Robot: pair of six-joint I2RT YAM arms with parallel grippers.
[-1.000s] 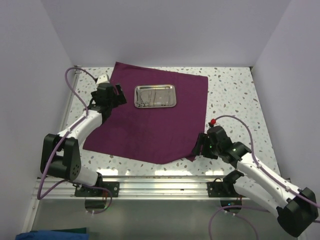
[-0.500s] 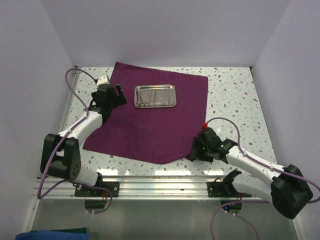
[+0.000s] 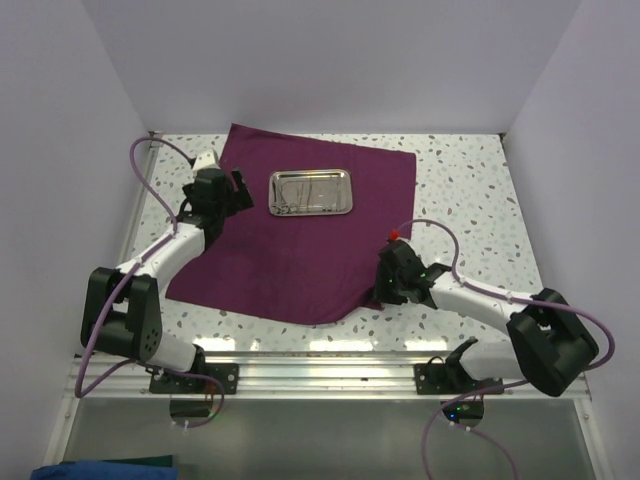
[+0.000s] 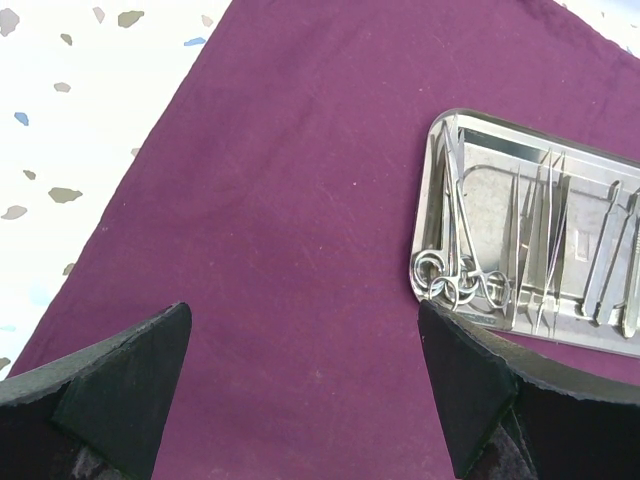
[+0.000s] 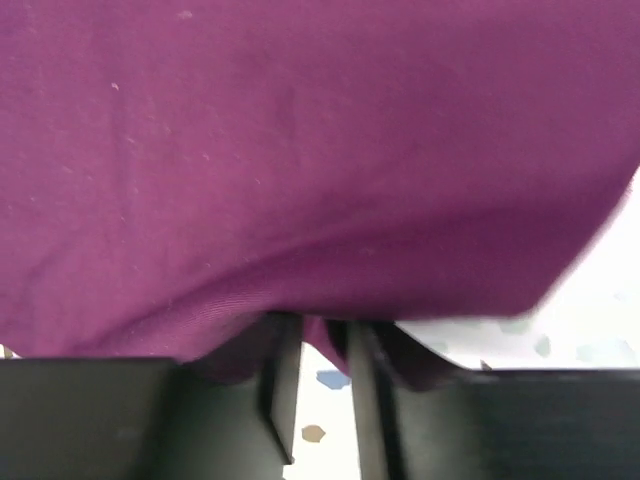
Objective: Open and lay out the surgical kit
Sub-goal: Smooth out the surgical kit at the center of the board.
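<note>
Cloth wrap [image 3: 300, 255] corner got dragged inward, right gripper [image 5: 315, 345] jaws closing on it, left gripper [image 4: 305, 350] jaws apart — spreading's not finished.

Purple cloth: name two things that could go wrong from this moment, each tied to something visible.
1. The right gripper is closing on the near edge of the purple cloth, which bunches there. A pull could drag the cloth and slide the steel tray resting on it, possibly spilling the instruments.
2. The left gripper hangs open above the cloth beside the tray, holding nothing, so no gripper pins the cloth if it is pulled.
</note>
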